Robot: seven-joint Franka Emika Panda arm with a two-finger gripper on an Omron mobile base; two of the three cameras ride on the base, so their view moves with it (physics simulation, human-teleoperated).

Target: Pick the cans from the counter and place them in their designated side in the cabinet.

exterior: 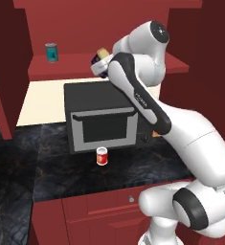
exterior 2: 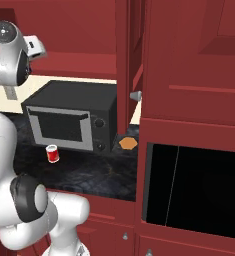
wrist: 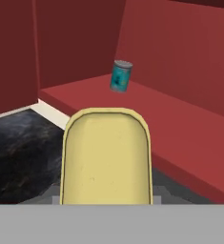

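Gripper (exterior: 100, 64) clenched on the navy can (wrist: 106, 157) by the shelf (exterior: 66, 72) — rigid, light, likely slick; red can (exterior: 101, 156) wants a mid-body side grip.

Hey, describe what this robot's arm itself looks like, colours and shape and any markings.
The arm is glossy white with rounded, tubular links and dark grey to black bands and caps at the joints. A small dark marking runs along one link near the elbow, too small to read. No loose cables show. Its bulky white base segments sit in front of the counter.
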